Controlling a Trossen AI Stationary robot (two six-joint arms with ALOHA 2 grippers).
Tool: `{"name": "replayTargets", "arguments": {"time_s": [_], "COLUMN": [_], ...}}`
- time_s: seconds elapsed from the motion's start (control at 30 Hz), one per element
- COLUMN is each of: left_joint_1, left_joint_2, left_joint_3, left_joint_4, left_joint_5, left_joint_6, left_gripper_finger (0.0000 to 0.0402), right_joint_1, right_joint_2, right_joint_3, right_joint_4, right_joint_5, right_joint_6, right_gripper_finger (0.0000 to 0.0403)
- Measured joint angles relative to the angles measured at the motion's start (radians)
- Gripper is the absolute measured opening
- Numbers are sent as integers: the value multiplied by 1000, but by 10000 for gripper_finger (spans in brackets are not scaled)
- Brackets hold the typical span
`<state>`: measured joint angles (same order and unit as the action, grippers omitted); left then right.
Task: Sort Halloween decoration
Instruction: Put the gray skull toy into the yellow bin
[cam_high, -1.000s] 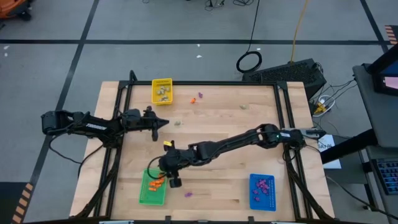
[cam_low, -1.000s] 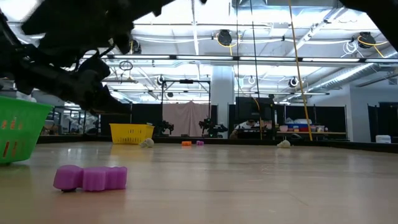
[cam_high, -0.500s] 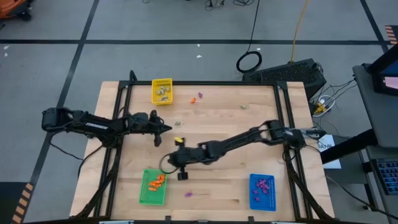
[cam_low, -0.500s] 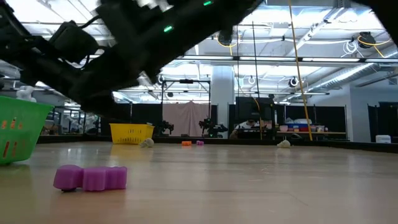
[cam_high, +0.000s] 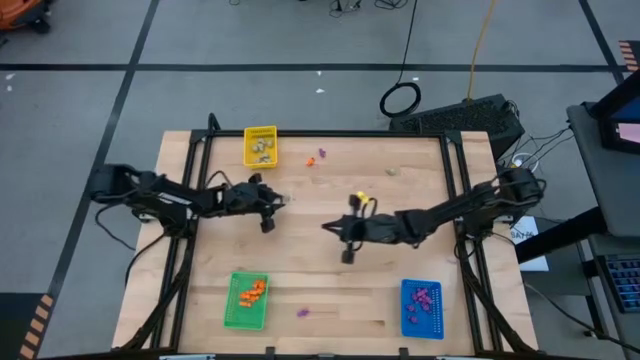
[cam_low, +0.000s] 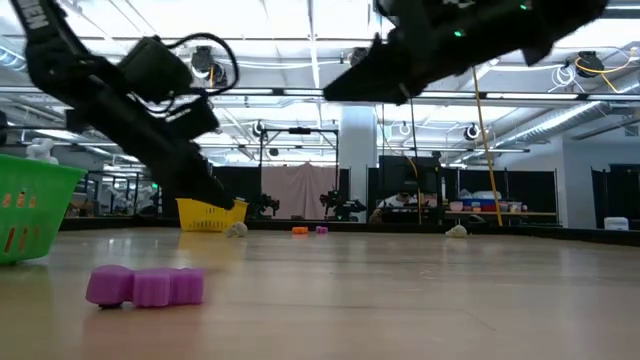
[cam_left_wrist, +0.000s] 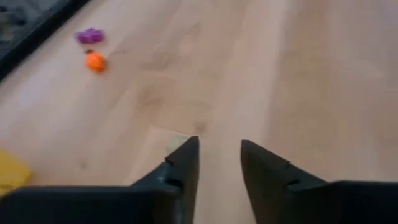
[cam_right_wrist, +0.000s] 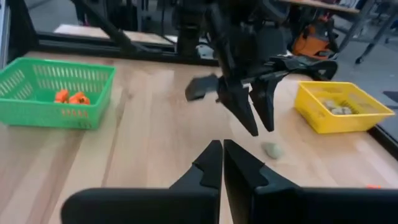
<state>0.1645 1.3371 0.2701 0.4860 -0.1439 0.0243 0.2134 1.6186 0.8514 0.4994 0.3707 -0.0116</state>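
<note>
Overhead, the trinkets lie scattered and sorted across the table (cam_high: 330, 290). Orange ones (cam_high: 250, 291) sit heaped in the green tray (cam_high: 245, 301) near the front left; purple ones (cam_high: 424, 297) lie in the blue tray (cam_high: 422, 308) at the front right; beige-grey ones (cam_high: 262, 150) fill the yellow tray (cam_high: 261, 146) at the far edge. Loose pieces remain: an orange (cam_high: 310, 160) and a purple trinket (cam_high: 322, 154) close together just right of the yellow tray, a beige one (cam_high: 390, 171) farther right, and a purple one (cam_high: 302, 312) between the green and blue trays. From table height that last piece (cam_low: 146, 285) looks like a lumpy, matte purple block lying flat on the wood.

The left gripper (cam_high: 270, 204) hangs low over the table below the yellow tray, jaws parted with nothing between them; a small pale beige-grey lump (cam_right_wrist: 271, 150) rests on the wood just beside its fingertips (cam_right_wrist: 249, 118). From its wrist, the lump (cam_left_wrist: 176, 142) peeks out beside the left finger (cam_left_wrist: 183, 168).

The right gripper (cam_high: 338, 228) is held above mid-table, jaws pressed together and empty, aimed toward the left gripper.
</note>
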Motion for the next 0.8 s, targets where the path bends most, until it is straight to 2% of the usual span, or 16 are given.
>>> {"name": "replayTargets", "arguments": {"time_s": [0.13, 0.27, 0.4, 0.53, 0.73, 0.8], "left_joint_1": [36, 87, 131, 154, 156, 156], "left_joint_2": [93, 176, 234, 256, 258, 258], "left_joint_3": [66, 112, 120, 121, 121, 121], "left_joint_4": [0, -31, -31, -14, 0, 3], "left_joint_5": [-40, 18, 85, 131, 148, 147], "left_joint_6": [9, 9, 8, 8, 43, 43], "left_gripper_finger": [156, 176, 175, 150, 59, 47], "right_joint_1": [4, 6, 6, 8, 10, 11], "right_joint_2": [-70, -77, -77, -77, -77, -77], "right_joint_3": [-77, -84, -85, -85, -85, -85], "right_joint_4": [62, 58, 50, 50, 50, 50], "right_joint_5": [4, 3, 3, 3, 3, 3], "right_joint_6": [3, -5, -8, -10, -11, -11], "right_gripper_finger": [0, 0, 0, 0, 0, 0]}}
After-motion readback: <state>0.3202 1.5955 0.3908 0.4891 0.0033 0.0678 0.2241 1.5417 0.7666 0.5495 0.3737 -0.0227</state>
